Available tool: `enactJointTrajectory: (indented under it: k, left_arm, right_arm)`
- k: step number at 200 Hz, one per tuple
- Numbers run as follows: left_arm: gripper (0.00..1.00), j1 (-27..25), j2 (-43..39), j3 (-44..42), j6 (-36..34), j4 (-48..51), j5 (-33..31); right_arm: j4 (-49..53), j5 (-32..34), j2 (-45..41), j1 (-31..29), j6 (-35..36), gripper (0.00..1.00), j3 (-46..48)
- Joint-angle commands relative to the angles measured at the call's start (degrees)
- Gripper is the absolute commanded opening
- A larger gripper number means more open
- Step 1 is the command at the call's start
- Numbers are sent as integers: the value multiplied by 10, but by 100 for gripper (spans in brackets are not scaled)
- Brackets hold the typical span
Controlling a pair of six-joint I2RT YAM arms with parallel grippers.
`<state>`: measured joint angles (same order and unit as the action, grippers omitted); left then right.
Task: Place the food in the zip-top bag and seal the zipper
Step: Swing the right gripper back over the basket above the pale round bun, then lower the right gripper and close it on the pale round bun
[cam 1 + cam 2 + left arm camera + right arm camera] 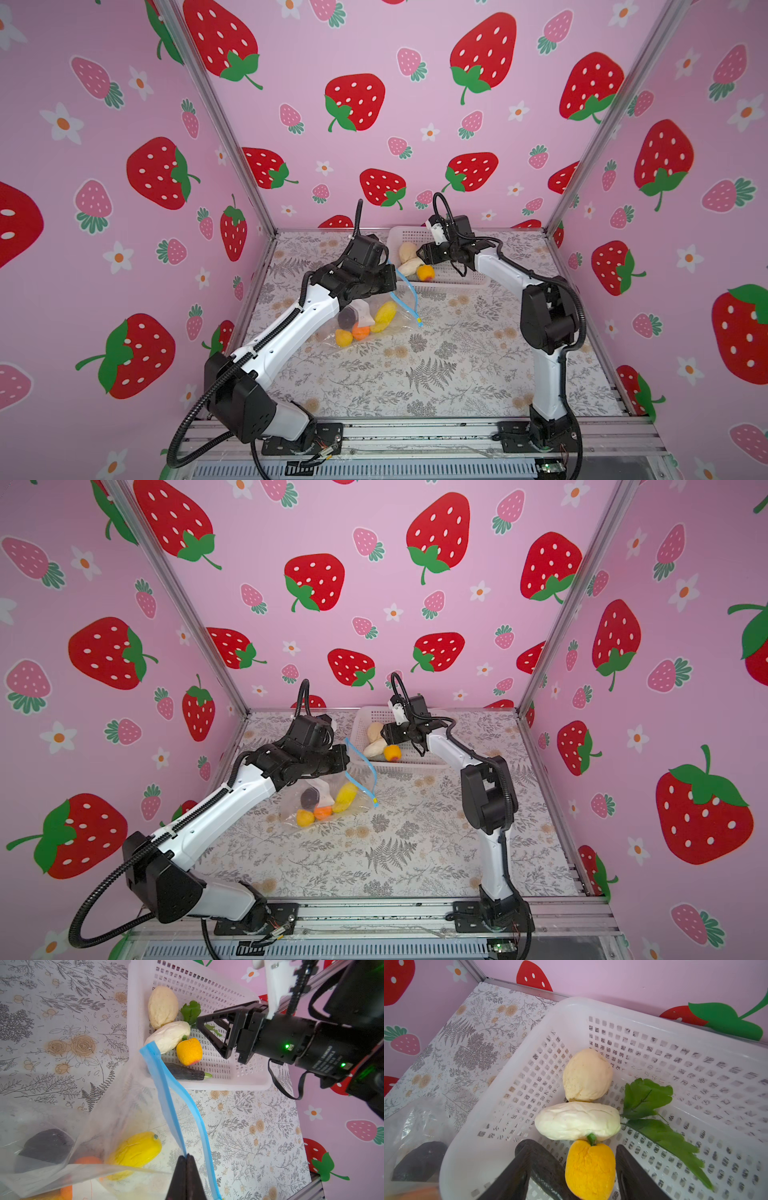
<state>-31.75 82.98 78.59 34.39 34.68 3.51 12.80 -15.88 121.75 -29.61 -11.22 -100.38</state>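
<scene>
- Left gripper: clenched on one lip of the zipper, holding it up off the table. Other lip sagging away, so mouth gaping toward the basket.
- Zip-top bag: lying on the table beneath the left arm, unsealed.
- Food already bagged: dark purple piece, long yellow piece, orange piece, yellow-orange piece.
- White basket: just beyond the bag mouth, against the back wall.
- Food left in it: beige piece, white piece, yellow pepper, dark long piece, green leaves.
- Right gripper: above the basket, jaws part open and not yet closed on any food.
- Step in hand, as judged: loading, about half done, with the right gripper still moving over the basket.
- Next move calls for:
  - reaching down and closing on one piece alone, clear of the others;
  - lifting over the basket wall;
  - dropping between the parted zipper lips.
- Sealing not yet begun.
</scene>
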Motion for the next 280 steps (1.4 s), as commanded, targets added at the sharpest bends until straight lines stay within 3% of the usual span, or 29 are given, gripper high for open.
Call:
enactJointTrajectory:
  k: [1,34,84,108,280]
  left_arm:
    - [0,4,2,0,6,7,-7]
    - [0,6,6,4,4,11,-7]
    - [0,9,9,4,4,11,-4]
    - [0,10,12,4,3,9,1]
    - [0,15,9,5,2,11,4]
  right_arm:
    - [-14,4,37,2,13,69,-34]
    - [-9,-9,97,8,14,73,-99]
    - [-28,-29,137,9,2,82,-127]
    - [-32,-34,154,9,-7,92,-144]
    - [-44,-28,266,4,-69,92,-274]
